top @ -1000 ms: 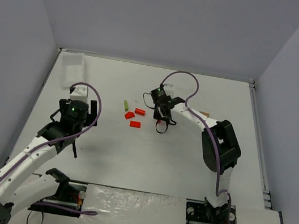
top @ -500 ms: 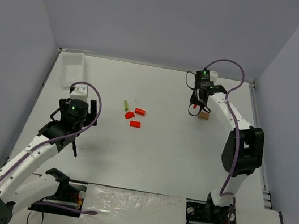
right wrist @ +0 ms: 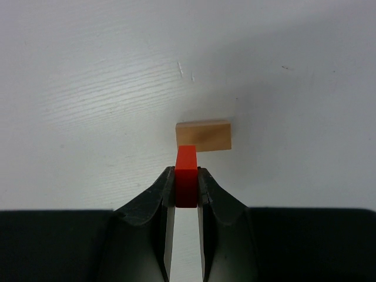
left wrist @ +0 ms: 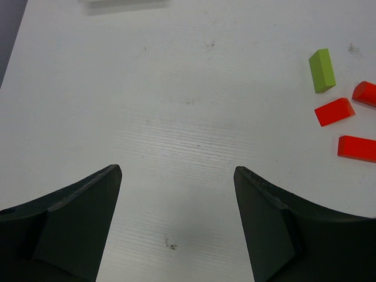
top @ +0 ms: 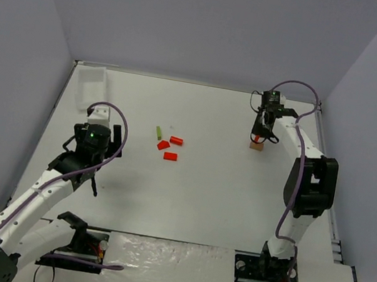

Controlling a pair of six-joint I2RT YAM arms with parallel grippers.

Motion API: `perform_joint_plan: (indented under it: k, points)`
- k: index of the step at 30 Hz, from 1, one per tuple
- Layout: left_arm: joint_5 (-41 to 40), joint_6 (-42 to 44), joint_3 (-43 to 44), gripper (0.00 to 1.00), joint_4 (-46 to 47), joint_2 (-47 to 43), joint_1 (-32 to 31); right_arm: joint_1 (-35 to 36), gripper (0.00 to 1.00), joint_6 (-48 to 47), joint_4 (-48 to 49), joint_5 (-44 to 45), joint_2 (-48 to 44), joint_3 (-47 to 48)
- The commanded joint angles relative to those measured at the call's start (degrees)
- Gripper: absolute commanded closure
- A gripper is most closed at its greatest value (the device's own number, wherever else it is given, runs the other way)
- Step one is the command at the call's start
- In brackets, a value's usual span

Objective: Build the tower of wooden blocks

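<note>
wood block tower (top: 256, 146) so far is just one tan piece (right wrist: 203, 136). it lies flat on the white table (top: 200, 201), at about 2 o'clock from the table's middle in the top view, well apart from the other pieces. your right gripper (top: 258, 132) hangs right over it, pointing down, its jaws pinching a red block (right wrist: 185, 160) by two opposite faces. in the right wrist view the tan piece sits at 12 o'clock of that red block, a shade toward 1 o'clock. the block's far end overlaps the tan piece's near edge there, and you cannot tell from either view whether the two touch.

the loose pieces lie together just off the table's middle toward 10 o'clock. a pale green stick (top: 158, 132) is farthest out. three red blocks (top: 170, 156) lie beside it at its 4 o'clock, near each other but apart. in the left wrist view this group shows at 2 o'clock, off to the side of the fingers.

your left gripper (left wrist: 177, 171) hovers at 9 o'clock of the table, jaws spread wide with only bare table between them, holding nothing. the clear tray (top: 91, 85) sits in the far 10 o'clock corner, by the wall.
</note>
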Motion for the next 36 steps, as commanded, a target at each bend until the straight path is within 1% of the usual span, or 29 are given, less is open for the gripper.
perform_joint_plan:
  k: [1,13,28,36]
  points:
    - [0.06,1.25,1.74,0.25,3.22,0.28,0.42,-0.5,1.0,-3.8,-0.01,-2.64,1.33,2.07]
    - [0.5,1.25,1.63,0.25,3.43,0.56,0.85,-1.23,1.0,-8.8,0.17,-3.5,1.1,1.83]
    - [0.77,1.25,1.59,0.25,3.72,0.41,1.25,-1.56,1.0,-7.14,4.37,-4.1,1.44,-0.15]
    - [0.94,1.25,1.54,0.25,3.94,0.68,1.38,-1.59,1.0,-6.82,4.79,-3.6,1.85,-0.37]
